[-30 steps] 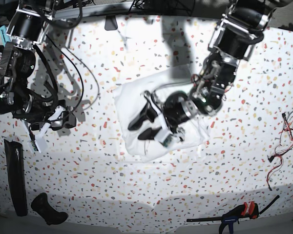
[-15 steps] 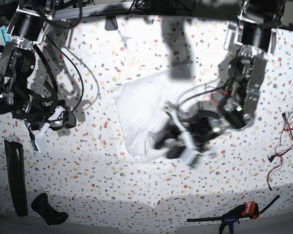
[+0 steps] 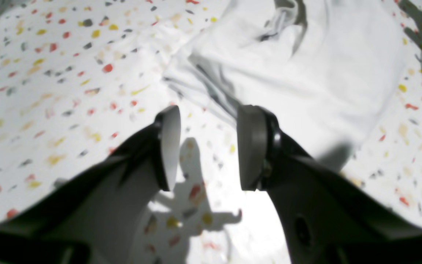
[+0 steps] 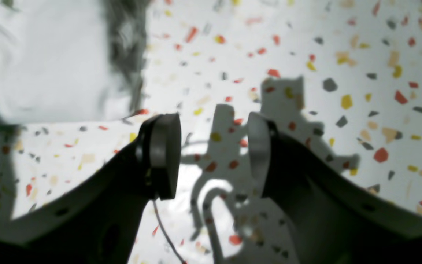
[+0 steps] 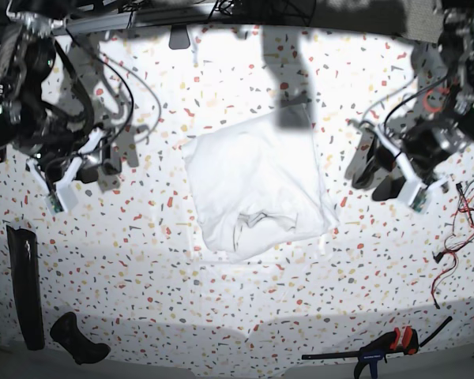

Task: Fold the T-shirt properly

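Note:
The white T-shirt (image 5: 253, 185) lies folded into a rough, wrinkled rectangle in the middle of the speckled table (image 5: 182, 292). My left gripper (image 5: 377, 178) hangs to the right of it, apart from the cloth. In the left wrist view the left gripper (image 3: 209, 110) is open with nothing between its pads, and the T-shirt (image 3: 306, 55) lies just beyond the fingertips. My right gripper (image 5: 101, 168) hovers well to the left of the shirt. The right wrist view shows the right gripper (image 4: 213, 121) open and empty over bare table, with the T-shirt (image 4: 50, 55) at upper left.
A long black piece (image 5: 24, 284) and a black handle-like object (image 5: 79, 339) lie at the lower left. A black and red clamp (image 5: 387, 345) sits at the bottom right edge. Red wires (image 5: 458, 225) trail along the right edge.
My left arm has come up off the T-shirt and swung far to the right, leaving the cloth uncovered. The right arm has shifted slightly.

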Robot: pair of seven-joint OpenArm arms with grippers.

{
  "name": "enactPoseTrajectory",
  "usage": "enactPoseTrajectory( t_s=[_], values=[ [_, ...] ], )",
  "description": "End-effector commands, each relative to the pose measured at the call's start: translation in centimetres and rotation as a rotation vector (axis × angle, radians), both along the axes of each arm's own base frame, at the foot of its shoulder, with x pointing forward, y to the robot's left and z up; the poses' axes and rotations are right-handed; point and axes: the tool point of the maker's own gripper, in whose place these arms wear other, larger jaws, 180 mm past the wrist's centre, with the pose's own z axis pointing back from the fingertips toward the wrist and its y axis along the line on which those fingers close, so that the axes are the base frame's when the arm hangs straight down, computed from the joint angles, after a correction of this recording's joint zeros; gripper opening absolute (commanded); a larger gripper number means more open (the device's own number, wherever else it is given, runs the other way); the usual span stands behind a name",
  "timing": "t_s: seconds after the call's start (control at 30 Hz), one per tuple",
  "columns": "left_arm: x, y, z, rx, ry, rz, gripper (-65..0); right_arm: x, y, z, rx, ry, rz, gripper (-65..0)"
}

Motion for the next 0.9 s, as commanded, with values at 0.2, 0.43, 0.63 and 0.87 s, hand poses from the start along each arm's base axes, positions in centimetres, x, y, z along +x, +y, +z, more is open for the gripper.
enactPoseTrajectory(
  t_s=[0.2,0.43,0.63,0.87],
  values=[
    [-5.5,4.0,-0.9,0.109,0.095,0.059,-40.5,-4.4,0.7,0.5,-0.051,0.006,0.042,-36.0],
    [-11.1,8.1,-2.4,0.054,0.257,0.185,-40.5,-9.9,0.1,-0.9,-0.073,0.115,0.020,-36.0],
    [-15.8,9.6,-3.9,0.073,0.370,0.230,-40.5,-15.6,2.1,-1.1,-0.060,0.220,0.049,-36.0],
    [-23.7,8.9,-6.1,0.061,0.587,0.248,-40.5,-23.2,3.3,-2.5,-0.017,0.440,0.057,-36.0]
  ],
)
